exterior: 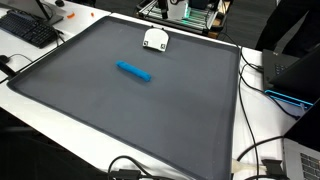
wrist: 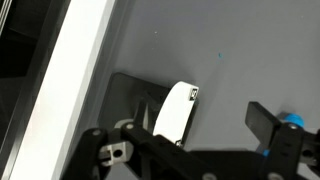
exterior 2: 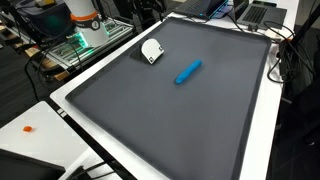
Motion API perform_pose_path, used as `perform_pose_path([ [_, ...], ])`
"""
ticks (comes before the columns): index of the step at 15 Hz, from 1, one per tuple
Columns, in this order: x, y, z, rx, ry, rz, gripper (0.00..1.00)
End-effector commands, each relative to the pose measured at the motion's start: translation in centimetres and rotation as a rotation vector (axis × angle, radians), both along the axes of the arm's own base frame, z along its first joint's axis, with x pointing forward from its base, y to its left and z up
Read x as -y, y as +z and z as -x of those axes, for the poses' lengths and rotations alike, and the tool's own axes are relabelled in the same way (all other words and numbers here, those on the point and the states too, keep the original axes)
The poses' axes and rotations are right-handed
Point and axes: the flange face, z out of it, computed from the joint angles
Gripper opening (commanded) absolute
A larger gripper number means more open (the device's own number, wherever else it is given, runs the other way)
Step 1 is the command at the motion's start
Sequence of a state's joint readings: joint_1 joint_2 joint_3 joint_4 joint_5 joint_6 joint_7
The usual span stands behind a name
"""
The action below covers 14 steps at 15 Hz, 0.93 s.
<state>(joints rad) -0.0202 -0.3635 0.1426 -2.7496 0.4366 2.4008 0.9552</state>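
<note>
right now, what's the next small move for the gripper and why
Probably ease the gripper straight down, jaws kept open. In the wrist view the white object sits between the spread fingers, seemingly untouched and lower down. The blue marker lies off beside one finger, so a straight descent should frame only the white one.

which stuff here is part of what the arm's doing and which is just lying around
In hand:
- gripper, open
- white object, nearest it
- blue stick, close by on the grey mat

Lying about:
- keyboard
- cables
- small orange piece
</note>
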Motion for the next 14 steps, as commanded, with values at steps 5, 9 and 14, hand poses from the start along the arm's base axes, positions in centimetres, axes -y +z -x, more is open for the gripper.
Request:
perform_pose_path([
  [5, 1.4, -5.2, -0.6, -0.081, -0.046, 0.063, 1.0],
  [9, 2.0, -7.1, -0.9, -0.092, -0.077, 0.092, 1.0],
  [14, 2.2, -8.8, -1.3, -0.074, -0.101, 0.108, 1.0],
])
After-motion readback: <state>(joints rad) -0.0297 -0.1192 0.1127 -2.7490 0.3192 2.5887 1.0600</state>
